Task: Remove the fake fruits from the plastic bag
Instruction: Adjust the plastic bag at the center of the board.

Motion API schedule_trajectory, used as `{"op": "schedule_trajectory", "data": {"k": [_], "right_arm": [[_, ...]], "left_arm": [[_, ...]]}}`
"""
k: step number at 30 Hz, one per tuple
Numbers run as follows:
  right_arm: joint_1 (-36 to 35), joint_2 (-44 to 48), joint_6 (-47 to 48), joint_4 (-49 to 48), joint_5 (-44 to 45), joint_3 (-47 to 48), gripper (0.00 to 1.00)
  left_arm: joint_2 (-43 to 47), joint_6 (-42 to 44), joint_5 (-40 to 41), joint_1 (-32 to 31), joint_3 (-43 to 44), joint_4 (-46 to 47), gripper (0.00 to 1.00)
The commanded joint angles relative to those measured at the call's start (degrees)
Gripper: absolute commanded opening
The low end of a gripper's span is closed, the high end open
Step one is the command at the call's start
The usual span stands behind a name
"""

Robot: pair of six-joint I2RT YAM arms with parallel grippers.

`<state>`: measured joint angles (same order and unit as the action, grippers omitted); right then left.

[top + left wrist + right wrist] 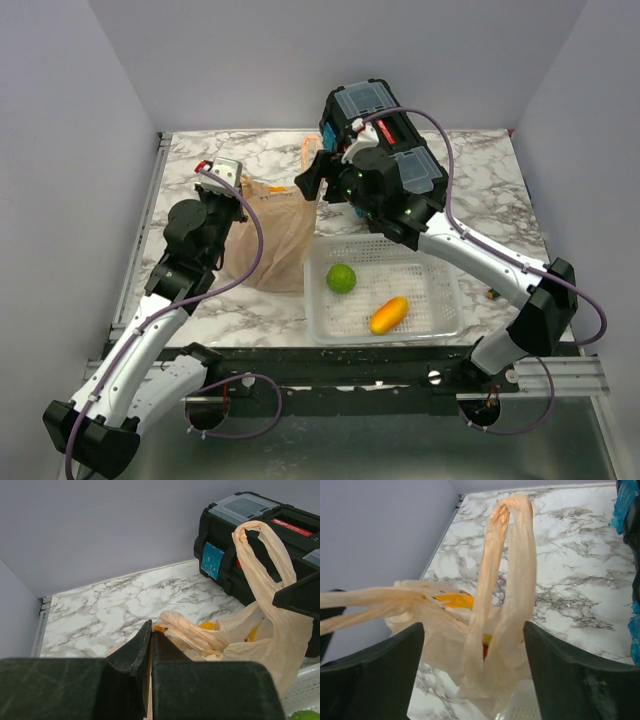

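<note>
Peach-tan plastic bag (270,238) stands slumped on the marble table (495,190), just beside the white basket (430,325), mouth upward. Left hand (150,630) is fully closed. It pinches the bag's left handle, which runs taut from its tips. Right hand (472,627) gapes wide, jaws astride the upright right loop without clamping it. Fruits (484,652) lie inside the bag, showing only as red and yellow patches through the film. Step in hand, as judged: opening the mouth for a reach inside. To do it well, hold the left pinch firm and low so the bag cannot lift, steer the open hand clear of the loop, and descend slowly — thin film snags easily and hides the fruits.
</note>
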<state>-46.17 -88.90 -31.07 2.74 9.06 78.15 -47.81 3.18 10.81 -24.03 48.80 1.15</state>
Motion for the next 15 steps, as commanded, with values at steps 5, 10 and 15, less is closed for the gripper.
{"op": "schedule_trajectory", "data": {"k": [5,10,15], "right_arm": [[-3.55,-8.00,0.02,20.02,23.92,17.57,0.98],[-5.86,-15.49,-2.66,28.94,32.41,28.27,1.00],[-6.55,-21.12,-0.72,30.22,32.43,34.39,0.95]], "left_arm": [[0.35,-4.48,0.71,-0.72,2.36,-1.06,0.00],[-0.13,-4.82,1.23,-1.11,2.45,-1.01,0.00],[0.39,-4.46,2.18,-1.11,1.83,-0.80,0.00]]}}
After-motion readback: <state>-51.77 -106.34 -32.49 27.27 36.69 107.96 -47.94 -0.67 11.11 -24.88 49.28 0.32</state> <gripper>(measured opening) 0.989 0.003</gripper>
